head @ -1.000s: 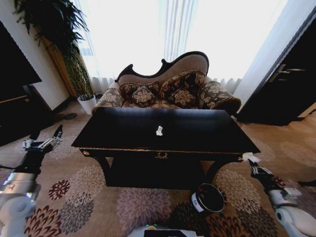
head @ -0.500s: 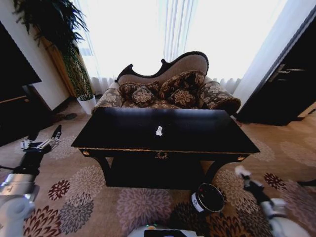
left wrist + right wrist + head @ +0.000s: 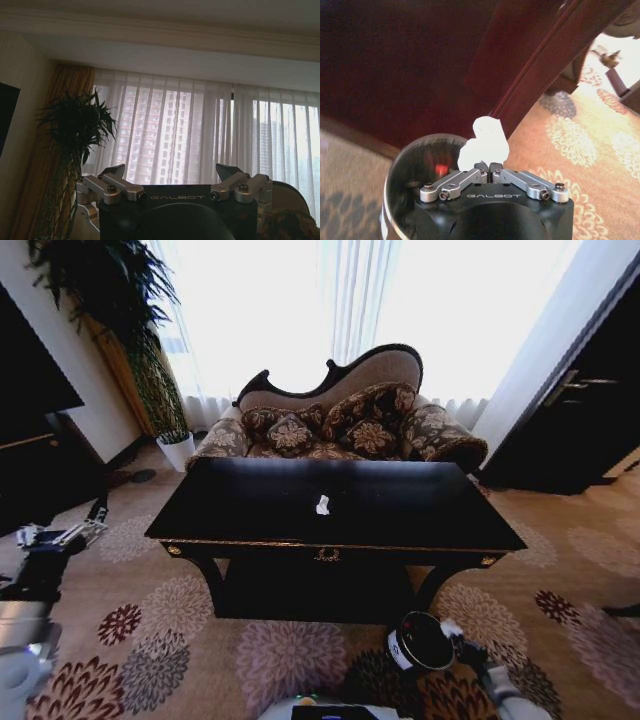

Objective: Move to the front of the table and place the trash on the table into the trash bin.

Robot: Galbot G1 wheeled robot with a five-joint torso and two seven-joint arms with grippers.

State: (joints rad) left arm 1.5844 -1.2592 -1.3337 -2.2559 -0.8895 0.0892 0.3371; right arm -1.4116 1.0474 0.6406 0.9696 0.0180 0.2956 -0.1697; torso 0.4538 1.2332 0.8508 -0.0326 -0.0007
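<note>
**A:** What is in front of you?

**B:** The tabletop (image 3: 400, 505), black and glossy, fills the middle. One white wad (image 3: 322, 505) lies near its centre. The bin (image 3: 421, 641) stands on the carpet by the right front leg.

**A:** And your tools?

**B:** Your right tool (image 3: 490, 167) hangs above the bin's rim, pinched tight on a white paper wad (image 3: 483, 145). Your left tool (image 3: 172, 181) is wide, held high at your left side.

**A:** What could go wrong?

**B:** The wad sits toward the rim, not the centre. Release there and it may fall onto the carpet.
</note>
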